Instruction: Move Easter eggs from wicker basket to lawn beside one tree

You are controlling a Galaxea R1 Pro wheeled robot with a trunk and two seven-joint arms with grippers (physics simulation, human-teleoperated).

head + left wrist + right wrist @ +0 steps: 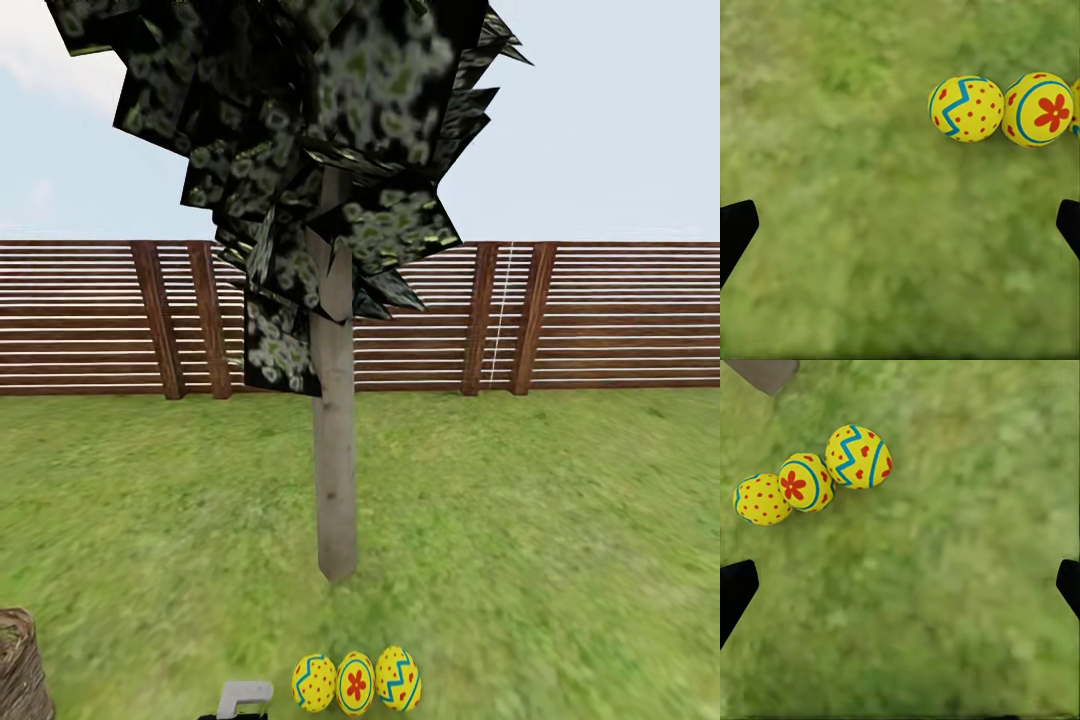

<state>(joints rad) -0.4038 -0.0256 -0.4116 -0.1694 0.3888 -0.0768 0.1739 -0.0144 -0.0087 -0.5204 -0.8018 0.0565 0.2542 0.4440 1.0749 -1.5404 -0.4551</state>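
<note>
Showing the tree (335,470), head view frames eggs (356,683) below.

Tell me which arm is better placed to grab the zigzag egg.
Probably the right: the open right gripper sees the zigzag egg whole, while that egg sits at the left wrist view's very edge.

Flat, even daylight is filling every view, casting no clear shadows; the grass (560,520) is smearing into soft blur, the eggs (967,109) are staying sharp, and the leaves (300,110) are looking blocky at upper centre
</note>
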